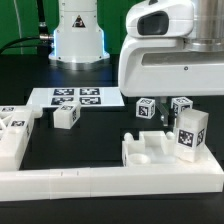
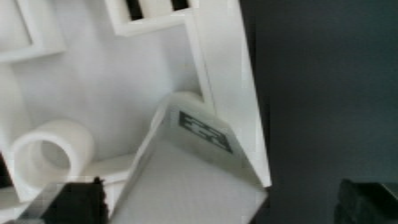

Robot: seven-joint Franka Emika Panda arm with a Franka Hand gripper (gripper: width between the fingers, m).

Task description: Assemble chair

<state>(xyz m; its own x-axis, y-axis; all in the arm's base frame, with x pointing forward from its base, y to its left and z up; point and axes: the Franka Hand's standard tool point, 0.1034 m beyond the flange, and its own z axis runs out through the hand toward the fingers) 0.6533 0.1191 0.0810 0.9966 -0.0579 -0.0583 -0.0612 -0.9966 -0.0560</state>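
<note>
The chair's parts are white blocks with black-and-white tags. At the exterior view's right, a notched base slab (image 1: pixel 150 152) lies flat with an upright tagged block (image 1: pixel 190 133) standing on its right end. Two small tagged cubes (image 1: pixel 146 108) (image 1: pixel 181 104) sit just behind it. In the wrist view my gripper (image 2: pixel 222 205) is open, its dark fingertips (image 2: pixel 79 200) far apart on either side of a tagged white block (image 2: pixel 199 150). A clear gap shows on one side of that block. Beside it is a slab with a round hole (image 2: pixel 50 155). The arm's body partly hides the fingers in the exterior view.
The marker board (image 1: pixel 75 97) lies at the table's middle back. A loose tagged cube (image 1: pixel 66 116) sits in front of it, and more white parts (image 1: pixel 14 128) lie at the exterior view's left. The long white border rail (image 1: pixel 100 182) runs along the front.
</note>
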